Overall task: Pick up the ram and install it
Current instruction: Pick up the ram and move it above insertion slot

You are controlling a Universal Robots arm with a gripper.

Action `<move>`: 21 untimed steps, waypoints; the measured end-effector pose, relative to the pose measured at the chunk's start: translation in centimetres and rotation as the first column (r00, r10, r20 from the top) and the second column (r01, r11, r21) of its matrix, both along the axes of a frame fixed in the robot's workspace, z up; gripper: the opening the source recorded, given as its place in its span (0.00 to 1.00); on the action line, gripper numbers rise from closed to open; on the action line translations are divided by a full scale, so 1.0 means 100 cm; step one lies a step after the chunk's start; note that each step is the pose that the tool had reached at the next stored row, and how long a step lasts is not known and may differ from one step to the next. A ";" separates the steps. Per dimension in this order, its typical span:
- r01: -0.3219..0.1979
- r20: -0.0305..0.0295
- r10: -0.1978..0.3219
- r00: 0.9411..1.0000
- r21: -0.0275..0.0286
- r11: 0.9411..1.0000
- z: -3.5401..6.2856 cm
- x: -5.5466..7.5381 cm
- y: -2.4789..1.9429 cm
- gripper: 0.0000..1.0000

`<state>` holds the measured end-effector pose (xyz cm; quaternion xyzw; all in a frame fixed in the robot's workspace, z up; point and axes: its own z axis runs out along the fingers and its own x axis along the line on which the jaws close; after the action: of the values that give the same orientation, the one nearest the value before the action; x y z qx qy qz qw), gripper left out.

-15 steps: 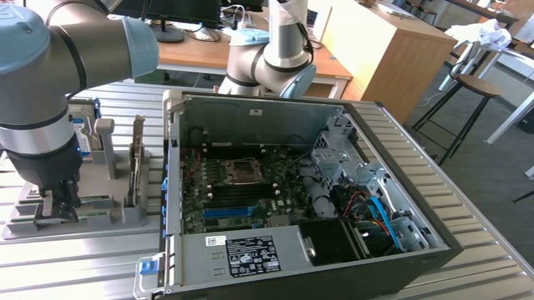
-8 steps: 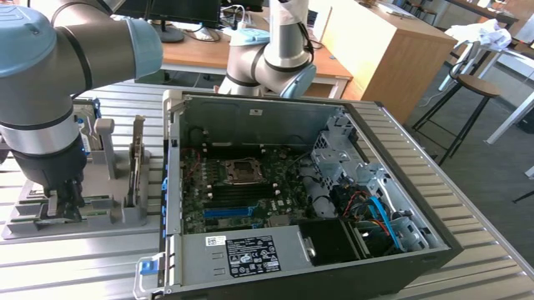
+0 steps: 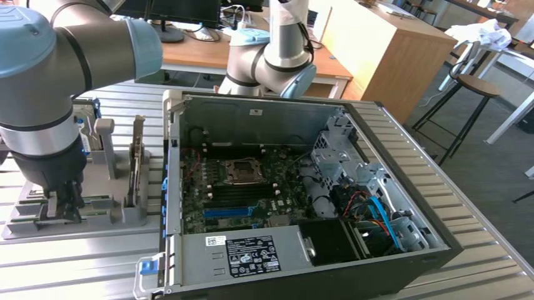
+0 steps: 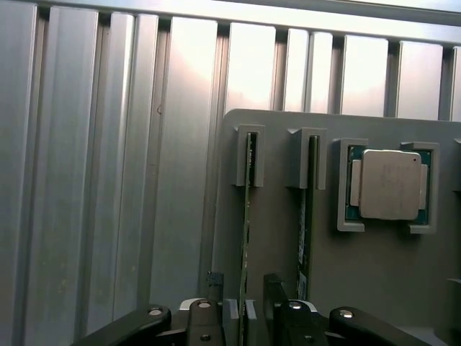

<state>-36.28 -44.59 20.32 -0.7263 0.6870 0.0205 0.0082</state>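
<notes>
Two thin circuit boards stand on edge in slotted posts of a grey holder point(image 4: 277, 238), seen edge-on in the wrist view. One of them is the ram point(image 4: 245, 216), and it runs straight down into the gap between the gripper point(image 4: 251, 306) fingers point(image 4: 276, 294). The fingers are closed, one on each side of the board, with no clear space showing beside it, so the ram is clamped. The second stick point(image 4: 308, 209) sits just beside the ram in its own slot, between the ram and a square silver processor chip point(image 4: 390, 184) that lies flat in a framed recess of the same holder.

In the exterior view the arm point(image 3: 50, 94) reaches down at the exterior view's left, with the gripper low over the near end of the holder, which rests on a slatted metal table point(image 3: 84, 269). Just to the right of the holder lies an open computer case point(image 3: 250, 115), its motherboard point(image 3: 250, 200) exposed and a labelled power supply point(image 3: 242, 253) along its near edge. Far off, at the right, stands a round stool point(image 3: 479, 84).
</notes>
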 end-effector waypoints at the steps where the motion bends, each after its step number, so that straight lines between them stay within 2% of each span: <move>1: 0.000 0.000 0.000 1.000 0.000 1.000 0.0000 0.000 -0.0005 0.36; 14: 0.000 0.000 0.000 1.000 0.000 1.000 0.0000 0.000 -0.0013 0.35; 15: 0.000 0.000 0.000 1.000 0.000 1.000 0.0000 0.000 -0.0013 0.27; 21: 0.000 0.000 0.000 1.000 0.000 1.000 -0.0005 0.000 -0.0013 0.27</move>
<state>-36.28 -44.72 20.27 -0.7263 0.6870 0.0205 0.0081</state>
